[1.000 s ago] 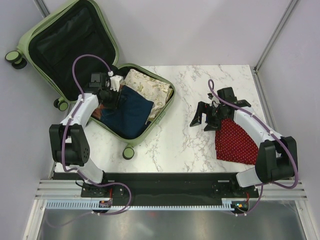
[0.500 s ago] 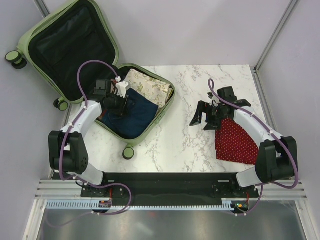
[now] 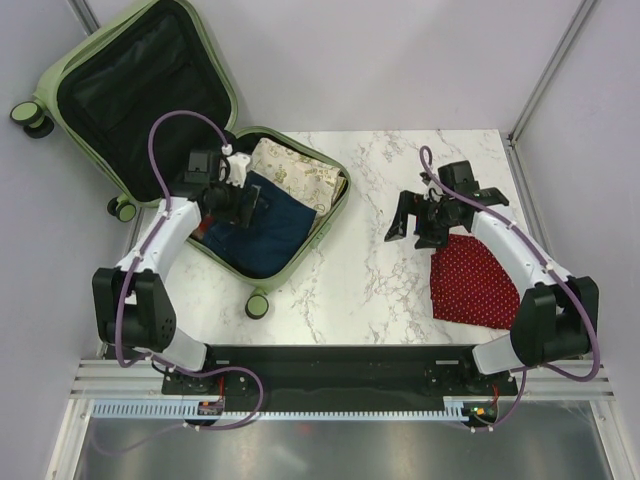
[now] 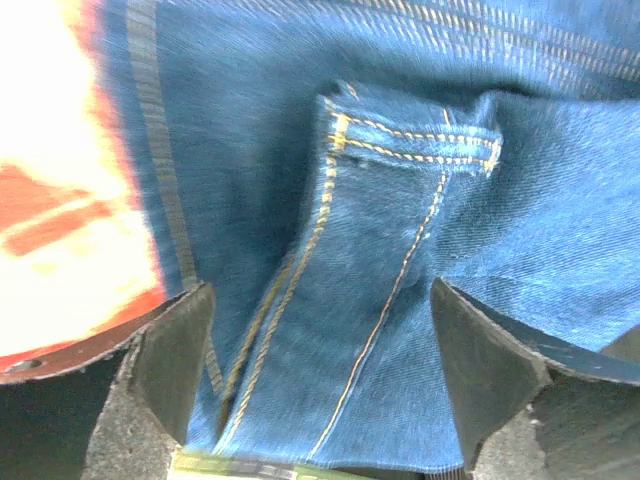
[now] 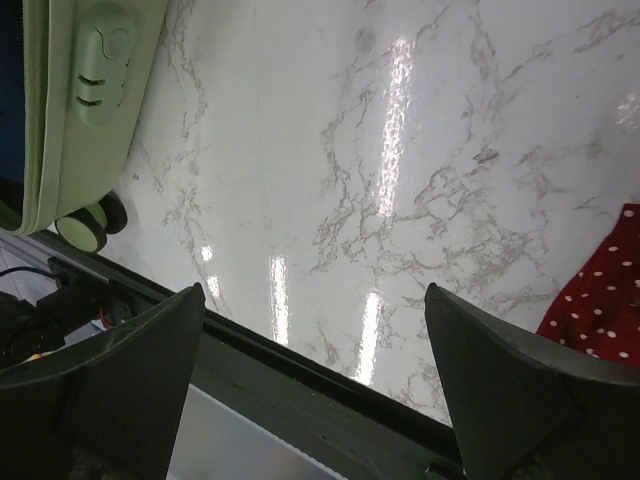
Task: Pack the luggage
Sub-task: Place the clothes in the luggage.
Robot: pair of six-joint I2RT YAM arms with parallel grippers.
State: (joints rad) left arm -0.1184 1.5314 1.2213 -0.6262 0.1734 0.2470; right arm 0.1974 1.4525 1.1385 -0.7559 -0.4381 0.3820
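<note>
The luggage [image 3: 318, 238] lies open at the table's left, its black-lined lid [image 3: 130, 85] leaning back. In its lower half lie folded blue jeans [image 3: 268, 228] and a cream patterned cloth [image 3: 300, 172]. My left gripper [image 3: 250, 205] hovers over the jeans' far edge. In the left wrist view it [image 4: 320, 370] stands open, with a raised fold of the jeans [image 4: 400, 250] between the fingers [image 4: 170, 350], apart from both. My right gripper [image 3: 412, 225] is open above bare marble, just left of a red polka-dot cloth [image 3: 478, 282]. Nothing sits between its fingers [image 5: 500, 380].
The luggage's shell [image 5: 100, 80] and a caster wheel [image 5: 85, 225] show at the left of the right wrist view, the red cloth [image 5: 600, 300] at its right edge. Grey walls close in the marble table [image 3: 370, 290]. An orange-and-cream cloth [image 4: 60, 200] lies beside the jeans.
My left gripper has opened and let go of the jeans, which now rest in the luggage. The right gripper has shifted slightly toward the far side of the table.
</note>
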